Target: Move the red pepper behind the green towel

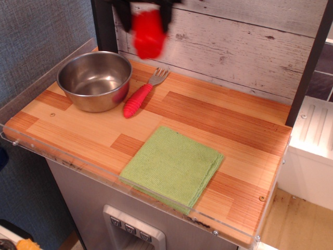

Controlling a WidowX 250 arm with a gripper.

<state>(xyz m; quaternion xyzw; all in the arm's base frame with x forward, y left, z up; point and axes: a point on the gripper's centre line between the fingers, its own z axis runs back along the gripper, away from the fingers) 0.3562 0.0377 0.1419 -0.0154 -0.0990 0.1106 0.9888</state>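
Note:
The red pepper (148,35) hangs in the air at the top of the view, above the fork's tines and in front of the white plank wall, blurred by motion. My gripper (146,15) is shut on the pepper from above; only the black finger ends show, the rest is cut off by the frame's top edge. The green towel (173,166) lies flat near the front edge of the wooden counter, well to the lower right of the pepper.
An empty steel bowl (94,79) stands at the back left. A fork with a red ribbed handle (138,99) lies beside it. The white plank wall (234,41) closes the back. A clear acrylic rim (104,172) runs along the counter's front and right edges.

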